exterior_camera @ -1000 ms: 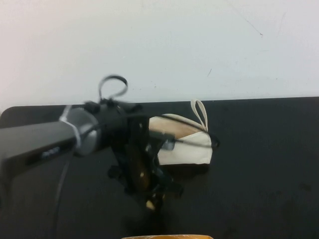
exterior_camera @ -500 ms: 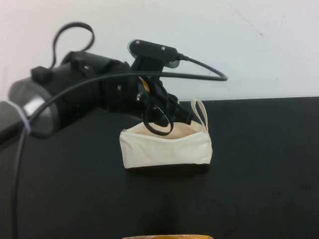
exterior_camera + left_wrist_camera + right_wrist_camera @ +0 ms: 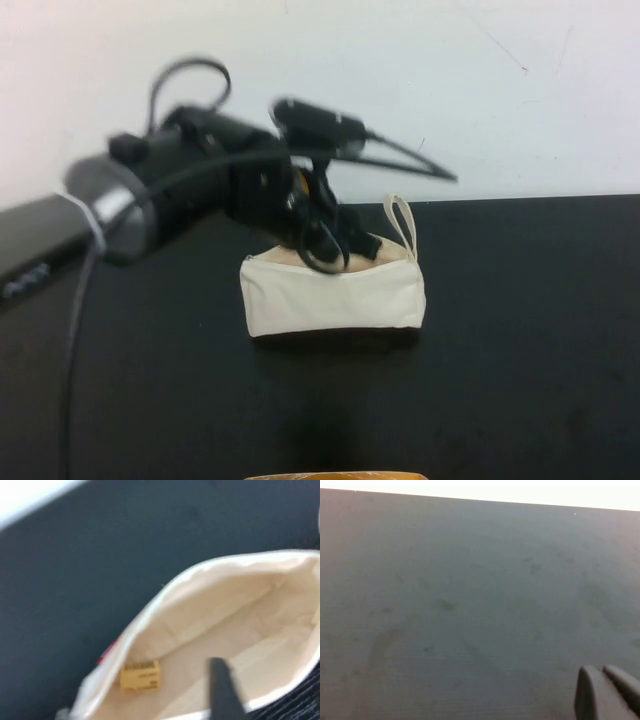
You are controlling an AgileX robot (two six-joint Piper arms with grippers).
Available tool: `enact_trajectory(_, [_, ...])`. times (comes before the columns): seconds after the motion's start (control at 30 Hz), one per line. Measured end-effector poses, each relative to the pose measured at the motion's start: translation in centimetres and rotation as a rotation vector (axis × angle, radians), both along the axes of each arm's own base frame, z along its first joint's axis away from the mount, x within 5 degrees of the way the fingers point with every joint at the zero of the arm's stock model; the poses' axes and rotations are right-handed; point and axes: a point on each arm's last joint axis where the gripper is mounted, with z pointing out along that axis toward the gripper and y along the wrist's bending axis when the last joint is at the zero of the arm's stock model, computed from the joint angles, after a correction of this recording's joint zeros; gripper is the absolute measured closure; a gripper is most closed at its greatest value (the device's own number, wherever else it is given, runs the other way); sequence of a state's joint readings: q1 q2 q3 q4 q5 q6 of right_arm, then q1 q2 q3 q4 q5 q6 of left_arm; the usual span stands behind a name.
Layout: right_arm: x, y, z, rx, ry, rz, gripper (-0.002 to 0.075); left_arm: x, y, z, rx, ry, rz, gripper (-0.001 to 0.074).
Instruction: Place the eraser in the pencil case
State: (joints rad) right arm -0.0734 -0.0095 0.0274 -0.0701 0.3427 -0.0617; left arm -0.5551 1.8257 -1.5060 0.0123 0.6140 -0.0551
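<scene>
The cream-white pencil case stands on the black table, zip open, its loop strap at the right end. My left gripper hangs just over the open mouth, and is open. In the left wrist view the pale yellow eraser lies loose on the beige lining of the pencil case, apart from the one dark finger that shows. My right gripper is out of the high view. Its wrist view shows two fingers pressed together over bare table, holding nothing.
The black table stretches around the case, with a white wall behind it. A cable loops from the left arm above the case. A sliver of something orange shows at the front edge.
The left gripper rose from the table in front of the case, where it held the eraser, and swung over the open mouth. The eraser now lies inside the case.
</scene>
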Motion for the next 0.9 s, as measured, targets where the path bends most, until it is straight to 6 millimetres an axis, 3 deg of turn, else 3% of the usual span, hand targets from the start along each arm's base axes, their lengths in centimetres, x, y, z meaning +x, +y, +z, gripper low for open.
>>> enact_trajectory(0.1, [0.0,0.0,0.0,0.000,0.000,0.000,0.0727,-0.5,0.7,3.4,0.006,-0.062,0.006,0.0611])
enact_trajectory(0.17, [0.0,0.0,0.0,0.000,0.000,0.000,0.0727,-1.2,1.3,5.8,0.002,-0.111,0.009,0.0678])
enact_trajectory(0.33, [0.0,0.0,0.0,0.000,0.000,0.000,0.0727,-5.1,4.2,12.6,-0.023,-0.260,0.022,0.0727])
enact_trajectory(0.4, [0.0,0.0,0.0,0.000,0.000,0.000,0.0727,-7.4,5.8,15.5,-0.042,-0.335,0.030,0.0731])
enact_trajectory(0.53, [0.0,0.0,0.0,0.000,0.000,0.000,0.0727,-12.5,9.3,19.2,-0.088,-0.460,0.053,0.0734])
enact_trajectory(0.7, [0.0,0.0,0.0,0.000,0.000,0.000,0.0727,-19.3,13.7,20.2,-0.152,-0.581,0.087,0.0735])
enact_trajectory(0.9, [0.0,0.0,0.0,0.000,0.000,0.000,0.0727,-25.8,17.8,17.1,-0.195,-0.622,0.100,0.0735])
